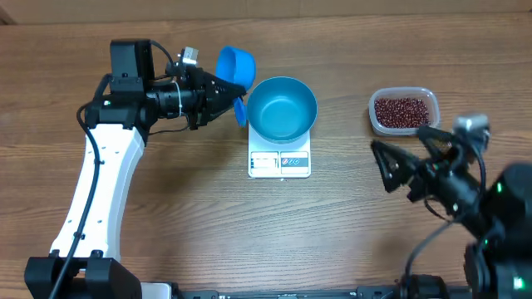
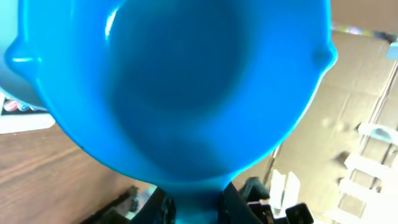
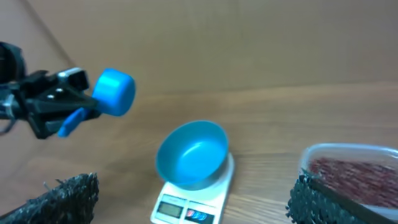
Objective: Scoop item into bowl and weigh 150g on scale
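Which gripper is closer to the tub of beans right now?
Right. The right gripper is open, just on the robot's side of the tub; the left gripper, holding the scoop, is left of the bowl.

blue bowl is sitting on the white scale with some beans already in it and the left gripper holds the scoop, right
Not quite: the overhead view shows the blue bowl empty; the beans are in the clear tub. It does sit on the white scale, and the left gripper does hold the scoop.
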